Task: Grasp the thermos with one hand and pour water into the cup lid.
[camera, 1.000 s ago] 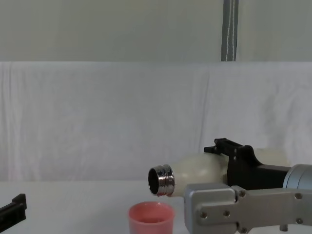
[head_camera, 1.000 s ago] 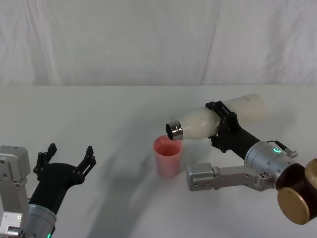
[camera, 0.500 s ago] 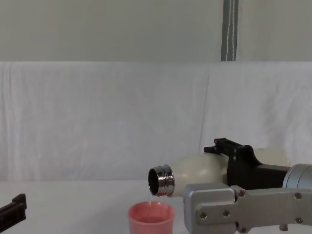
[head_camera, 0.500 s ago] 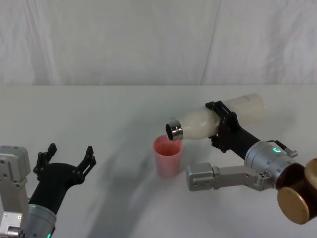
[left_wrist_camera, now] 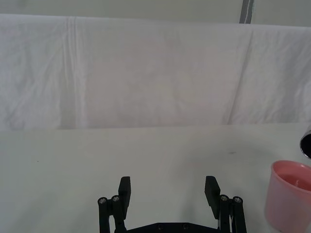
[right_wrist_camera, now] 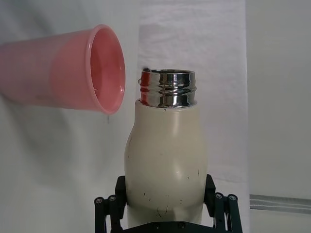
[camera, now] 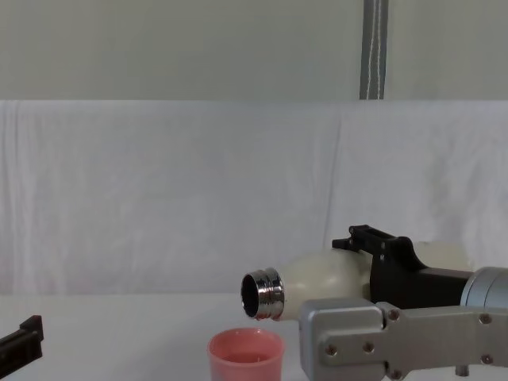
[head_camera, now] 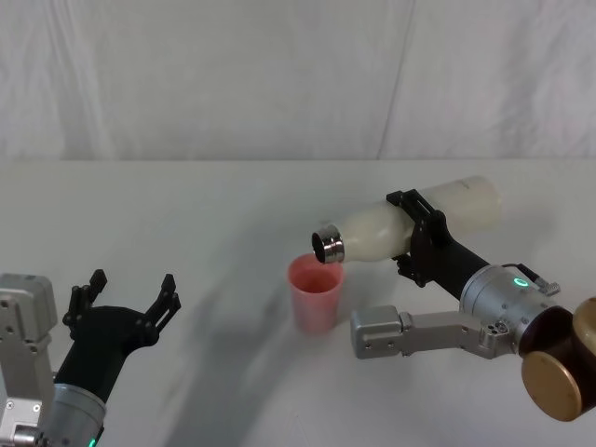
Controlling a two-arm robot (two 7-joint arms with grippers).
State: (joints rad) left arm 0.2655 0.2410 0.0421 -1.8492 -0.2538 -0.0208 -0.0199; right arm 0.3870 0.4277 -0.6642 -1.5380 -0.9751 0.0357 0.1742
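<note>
My right gripper (head_camera: 415,235) is shut on the cream-white thermos (head_camera: 400,223), which lies almost level in the air with its steel neck (head_camera: 328,246) pointing left. The open neck (camera: 262,294) hangs just above the rim of the pink cup lid (head_camera: 315,292), which stands upright on the table. In the right wrist view the thermos (right_wrist_camera: 166,160) sits between the black fingers (right_wrist_camera: 108,208) with the cup lid (right_wrist_camera: 63,75) to the left of its mouth. My left gripper (head_camera: 126,296) is open and empty at the near left of the table; the left wrist view shows its fingers (left_wrist_camera: 124,190) spread, the cup lid (left_wrist_camera: 289,195) far to one side.
A white cloth (head_camera: 186,214) hangs as a backdrop (camera: 175,190) behind the table. A grey pole (camera: 373,48) stands behind the backdrop. My right arm's grey segment (head_camera: 410,331) reaches across the near right, close to the cup lid.
Half a second ago a thin stream of water ran from the thermos neck into the cup lid; now no stream shows. Neither arm has visibly moved.
</note>
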